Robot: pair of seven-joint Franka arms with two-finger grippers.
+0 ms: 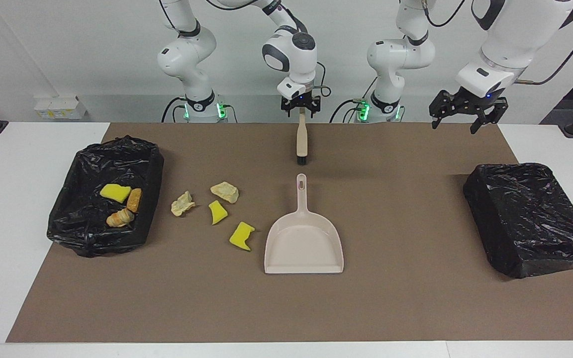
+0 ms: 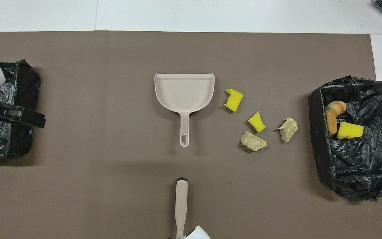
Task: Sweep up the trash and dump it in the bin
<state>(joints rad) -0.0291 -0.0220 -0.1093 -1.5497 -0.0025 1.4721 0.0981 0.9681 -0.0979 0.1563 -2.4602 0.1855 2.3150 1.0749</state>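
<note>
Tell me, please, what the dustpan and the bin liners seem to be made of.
The dustpan looks like rigid matte plastic: smooth, pale beige, moulded in one piece with its handle. Both bin liners look like thin black plastic film, crinkled and glossy.

Brush (image 1: 301, 141) under right gripper (image 1: 300, 108)
</note>
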